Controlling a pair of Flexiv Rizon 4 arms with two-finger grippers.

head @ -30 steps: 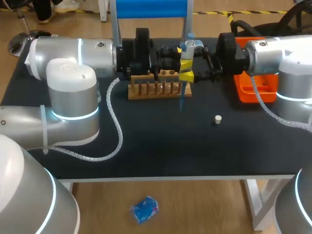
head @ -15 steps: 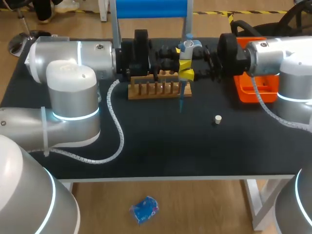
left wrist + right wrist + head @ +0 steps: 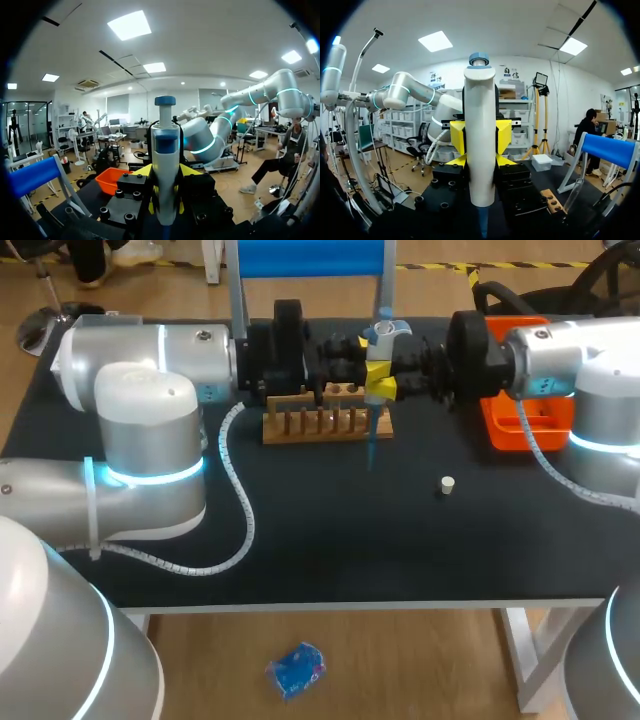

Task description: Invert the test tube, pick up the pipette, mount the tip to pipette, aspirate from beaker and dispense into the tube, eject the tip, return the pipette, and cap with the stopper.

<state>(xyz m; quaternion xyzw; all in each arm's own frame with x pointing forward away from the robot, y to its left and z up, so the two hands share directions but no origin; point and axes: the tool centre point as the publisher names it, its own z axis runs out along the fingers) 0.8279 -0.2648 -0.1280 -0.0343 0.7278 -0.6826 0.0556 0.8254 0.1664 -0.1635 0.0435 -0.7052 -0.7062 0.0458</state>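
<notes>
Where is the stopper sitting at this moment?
In the head view the stopper sits alone on the black table, right of centre, nearer the front edge than the wooden rack and orange tray.

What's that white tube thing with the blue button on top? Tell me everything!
That is the pipette: a white plastic-looking barrel with a blue push-button on top and a thin blue tip below. It stands upright over the table, beside the wooden rack, clamped between the left gripper's yellow fingers.
</notes>
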